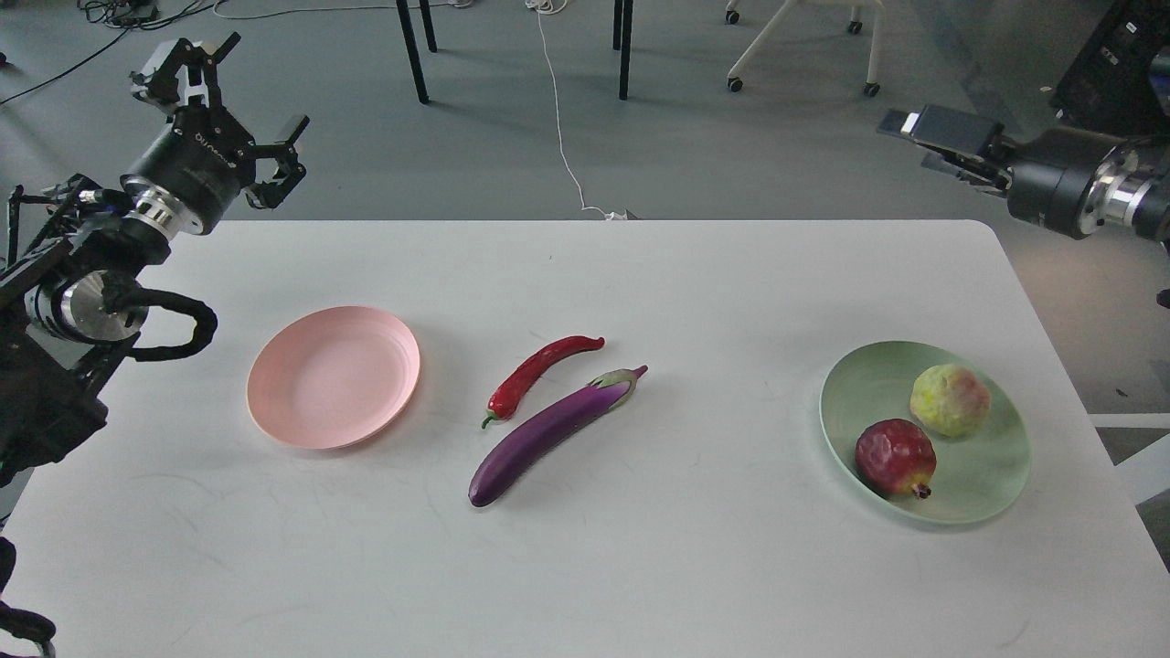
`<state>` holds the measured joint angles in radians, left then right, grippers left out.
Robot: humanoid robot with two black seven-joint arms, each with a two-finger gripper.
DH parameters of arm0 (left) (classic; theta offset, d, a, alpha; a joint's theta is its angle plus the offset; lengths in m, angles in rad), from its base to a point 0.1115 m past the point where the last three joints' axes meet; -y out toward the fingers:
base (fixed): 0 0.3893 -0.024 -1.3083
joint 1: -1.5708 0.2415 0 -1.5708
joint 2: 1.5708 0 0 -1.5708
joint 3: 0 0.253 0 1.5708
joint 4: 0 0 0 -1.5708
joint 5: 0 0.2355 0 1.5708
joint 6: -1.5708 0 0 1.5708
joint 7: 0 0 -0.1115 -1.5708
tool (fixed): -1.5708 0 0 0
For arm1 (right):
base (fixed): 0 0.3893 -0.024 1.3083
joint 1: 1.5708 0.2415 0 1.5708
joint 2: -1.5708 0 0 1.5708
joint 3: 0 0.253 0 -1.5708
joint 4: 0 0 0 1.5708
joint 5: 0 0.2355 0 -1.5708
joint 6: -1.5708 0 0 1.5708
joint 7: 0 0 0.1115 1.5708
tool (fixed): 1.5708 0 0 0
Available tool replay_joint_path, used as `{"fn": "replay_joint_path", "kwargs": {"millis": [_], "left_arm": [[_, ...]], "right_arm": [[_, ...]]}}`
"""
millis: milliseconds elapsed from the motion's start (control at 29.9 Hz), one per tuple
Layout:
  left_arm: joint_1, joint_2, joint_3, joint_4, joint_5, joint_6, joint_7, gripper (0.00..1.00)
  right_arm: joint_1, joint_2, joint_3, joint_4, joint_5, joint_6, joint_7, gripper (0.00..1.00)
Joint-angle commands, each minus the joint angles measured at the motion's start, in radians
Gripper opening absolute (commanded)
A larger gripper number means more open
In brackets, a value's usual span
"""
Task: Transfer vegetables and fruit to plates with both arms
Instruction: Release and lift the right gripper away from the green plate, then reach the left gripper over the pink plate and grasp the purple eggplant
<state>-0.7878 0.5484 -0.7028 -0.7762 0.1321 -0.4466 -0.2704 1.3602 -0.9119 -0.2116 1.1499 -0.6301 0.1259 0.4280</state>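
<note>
The pale green plate (983,489) at the right holds the dark-red pomegranate (894,455) and the bumpy yellow-green fruit (951,400). The pale pink plate (334,376) at the left holds nothing. The red chili pepper (539,368) and the purple eggplant (547,433) lie side by side on the white table (640,567) at its middle. My left gripper (247,105) is open and empty, raised past the table's far left corner. My right gripper (928,142) is open and empty, raised high beyond the table's far right edge, well away from the green plate.
Beyond the table's far edge is grey floor with black table legs (411,50), a white cable (562,137) and a wheeled chair base (795,46). A black cabinet (1120,55) stands at the far right.
</note>
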Motion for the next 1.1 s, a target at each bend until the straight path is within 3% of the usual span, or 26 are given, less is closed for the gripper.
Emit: {"fn": "replay_joint_path", "kwargs": {"millis": [0, 301, 501, 802, 1070], "left_arm": [[-0.033, 0.038, 0.043, -0.113, 0.139, 0.000, 0.056, 0.98], [-0.139, 0.030, 0.074, -0.334, 0.725, 0.011, 0.062, 0.98], [-0.119, -0.093, 0.097, -0.491, 1.197, 0.048, 0.069, 0.93], [-0.123, -0.171, 0.344, -0.535, 1.726, 0.094, 0.066, 0.83], [-0.113, -0.168, 0.562, -0.523, 2.022, 0.115, 0.069, 0.69]], "right_arm": [[-0.087, 0.022, 0.168, -0.025, 0.166, -0.002, 0.005, 0.99], [-0.254, 0.061, 0.376, -0.033, 0.671, -0.005, 0.011, 0.98], [-0.400, 0.074, 0.532, -0.149, 1.064, 0.085, 0.009, 0.98], [-0.648, 0.142, 0.718, -0.329, 1.104, 0.359, 0.008, 0.99], [-0.751, 0.297, 0.833, -0.363, 1.106, 0.363, 0.011, 0.99]]}}
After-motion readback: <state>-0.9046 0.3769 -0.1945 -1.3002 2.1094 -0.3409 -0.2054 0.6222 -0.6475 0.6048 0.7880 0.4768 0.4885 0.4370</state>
